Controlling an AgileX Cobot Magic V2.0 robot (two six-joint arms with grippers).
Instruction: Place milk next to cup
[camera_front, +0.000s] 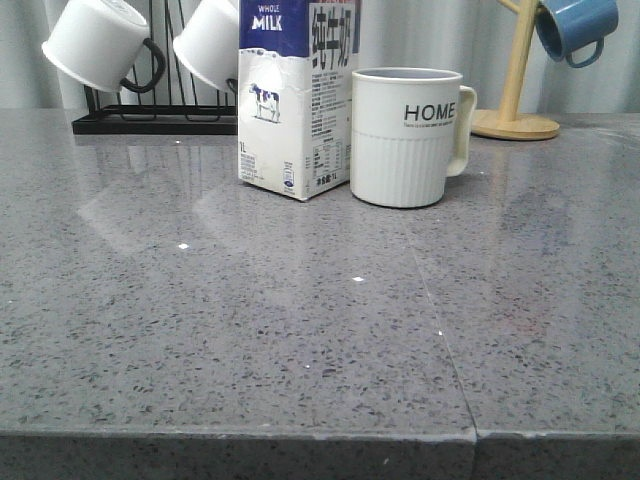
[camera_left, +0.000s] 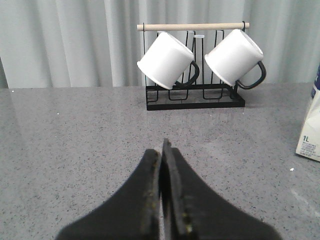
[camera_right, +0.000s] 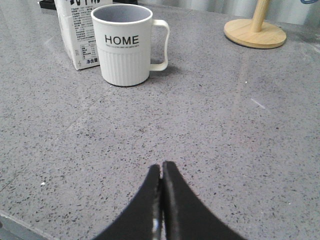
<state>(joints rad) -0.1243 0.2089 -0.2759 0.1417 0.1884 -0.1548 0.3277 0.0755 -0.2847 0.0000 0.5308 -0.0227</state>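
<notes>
The milk carton (camera_front: 295, 100), white below with a dark blue top and a cow picture, stands upright on the grey table, close beside the left of the white "HOME" cup (camera_front: 405, 137). Both also show in the right wrist view, the cup (camera_right: 125, 45) in front of the carton (camera_right: 77, 35). The carton's edge shows in the left wrist view (camera_left: 311, 125). My left gripper (camera_left: 162, 145) is shut and empty, well above bare table. My right gripper (camera_right: 161, 166) is shut and empty, well short of the cup. Neither gripper shows in the front view.
A black wire rack (camera_front: 150, 118) holding two plain white mugs (camera_left: 167, 61) stands at the back left. A wooden mug tree (camera_front: 516, 110) with a blue mug (camera_front: 575, 27) stands at the back right. The table's front edge (camera_front: 300, 437) is near.
</notes>
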